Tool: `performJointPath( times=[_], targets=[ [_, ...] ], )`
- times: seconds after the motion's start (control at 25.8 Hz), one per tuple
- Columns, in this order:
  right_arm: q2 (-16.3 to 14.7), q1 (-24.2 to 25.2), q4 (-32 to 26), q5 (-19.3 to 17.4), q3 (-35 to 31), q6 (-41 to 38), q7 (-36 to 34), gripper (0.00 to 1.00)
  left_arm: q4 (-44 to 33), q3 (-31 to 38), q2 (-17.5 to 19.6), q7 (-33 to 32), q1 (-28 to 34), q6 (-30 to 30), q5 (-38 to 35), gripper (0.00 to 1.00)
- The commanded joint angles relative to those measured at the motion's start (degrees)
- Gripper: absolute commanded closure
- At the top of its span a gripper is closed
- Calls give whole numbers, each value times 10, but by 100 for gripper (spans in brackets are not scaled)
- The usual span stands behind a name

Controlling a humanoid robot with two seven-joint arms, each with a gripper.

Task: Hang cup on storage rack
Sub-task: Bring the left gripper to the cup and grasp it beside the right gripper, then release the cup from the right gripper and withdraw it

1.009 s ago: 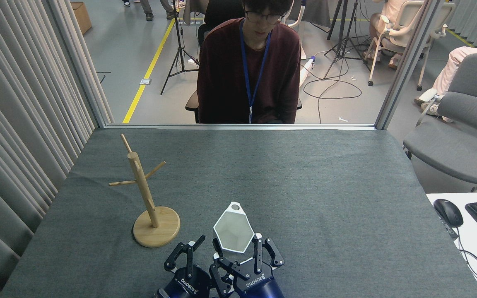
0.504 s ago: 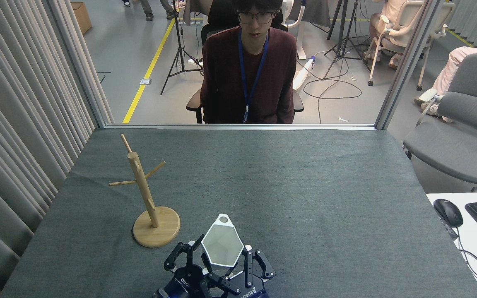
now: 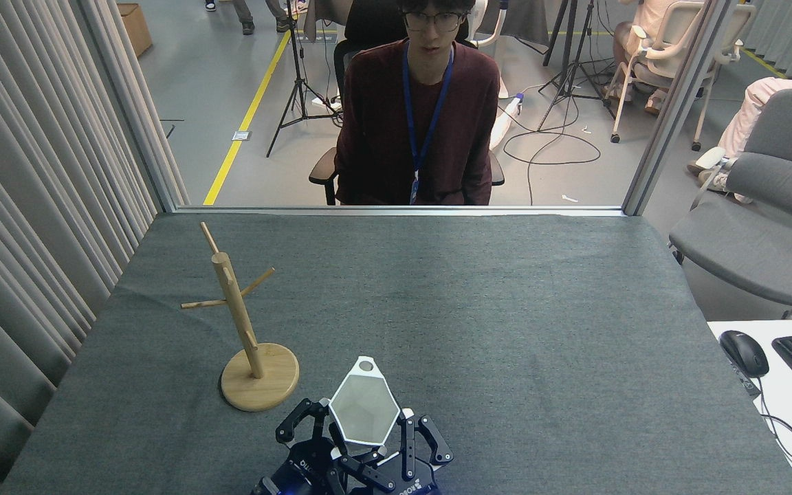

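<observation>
Here, the light wooden mug tree stands upright on the grey cloth at left, its thin pegs angled outward. Right of it, my left gripper sits partly closed, holding the small white hexagonal cup, mouth facing up, holed rim tab pointing away from me. My right gripper is letting go of the cup's near rim.

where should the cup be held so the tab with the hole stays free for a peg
Probably grip the cup by its near faceted walls, coming from the robot's side, low and opposite the tab. The cup's mouth faces up toward the camera and the holed tab points away toward the table's far side, so a near-side hold leaves it clear for the rack.
</observation>
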Motion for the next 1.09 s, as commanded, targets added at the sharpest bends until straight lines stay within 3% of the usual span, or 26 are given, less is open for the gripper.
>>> performJointPath(
  times=[0.0,0.23,0.35,0.47,0.54,0.62,0.66,0.7,0.78,0.85,0.89,1.05],
  targets=[
    [1,0,0,0,1,-1,-2,2,0,0,1,2,-1,3,0,46],
    [2,-1,-21,-4,1,-3,-24,2,0,-1,-2,1,-2,3,0,46],
    [3,-2,-72,-22,0,-3,-51,2,0,-1,-1,1,-3,3,0,46],
    [7,-14,-110,-97,-10,-1,-54,2,0,-1,-1,1,-4,3,0,45],
    [14,-43,-109,-175,-61,34,-50,2,0,-1,-2,1,-3,3,0,45],
    [17,-82,-75,-244,-142,104,-33,2,-1,0,0,1,-3,3,0,45],
    [12,-105,-33,-251,-165,133,-13,2,-1,1,1,1,-3,4,0,45],
    [7,-123,11,-231,-168,157,12,2,-1,4,1,1,-2,4,1,45],
    [-11,-127,60,-123,-165,177,42,2,-1,6,2,2,-2,18,1,44],
    [-29,-109,71,-13,-167,165,46,2,-4,7,2,5,3,38,2,44],
    [-31,-90,71,3,-170,157,46,2,-10,8,4,10,5,44,3,44],
    [-38,-65,75,3,-169,147,44,2,-58,67,11,21,34,61,3,45]
  ],
)
